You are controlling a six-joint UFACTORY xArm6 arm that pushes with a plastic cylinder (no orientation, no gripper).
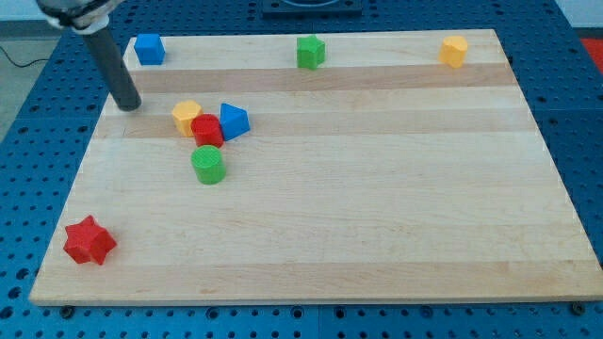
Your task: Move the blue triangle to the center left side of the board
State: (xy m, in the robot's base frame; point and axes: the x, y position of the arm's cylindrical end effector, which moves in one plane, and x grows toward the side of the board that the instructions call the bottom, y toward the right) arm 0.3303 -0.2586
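Observation:
The blue triangle (234, 121) lies on the wooden board (377, 207) in the upper left part, touching a red block (207, 131) on its left. A yellow block (186, 117) touches the red block's upper left. A green cylinder (208, 165) sits just below the cluster. My tip (130, 104) rests on the board to the left of the cluster, about a block's width from the yellow block, with the rod leaning up to the view's top left.
A blue cube (149, 49) sits at the top left corner, a green block (310, 53) at the top middle, a yellow block (453, 51) at the top right. A red star (89, 241) lies at the bottom left. Blue perforated table (575, 113) surrounds the board.

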